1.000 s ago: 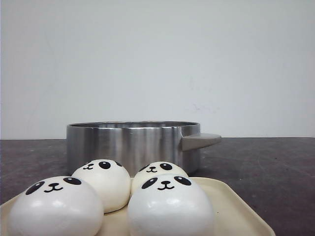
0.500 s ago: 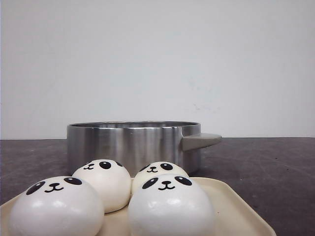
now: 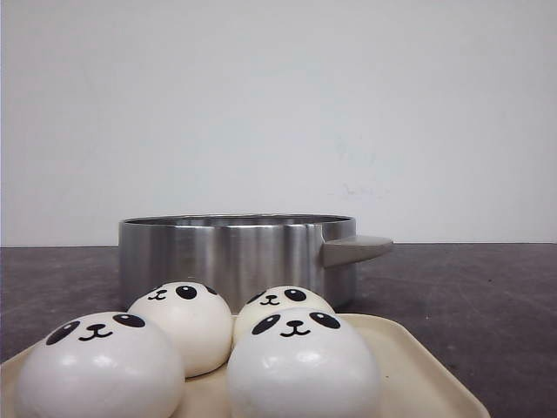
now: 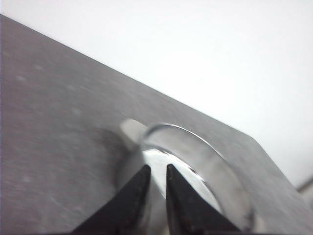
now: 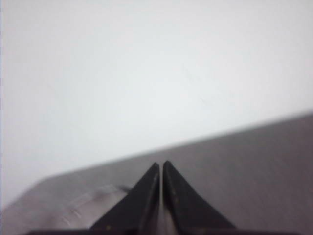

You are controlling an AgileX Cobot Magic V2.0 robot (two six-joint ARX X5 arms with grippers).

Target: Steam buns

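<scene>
Several white panda-faced buns sit close together on a cream tray at the front: a near left bun, a near right bun, and two behind, one on the left and one on the right. Neither gripper shows in the front view. In the left wrist view my left gripper hangs above the steel pot, its black fingers a narrow gap apart and holding nothing. My right gripper is shut and empty over the dark table.
A round steel pot with a grey side handle stands on the dark table just behind the tray. A plain white wall lies beyond. A pale blurred shape lies beside the right fingers.
</scene>
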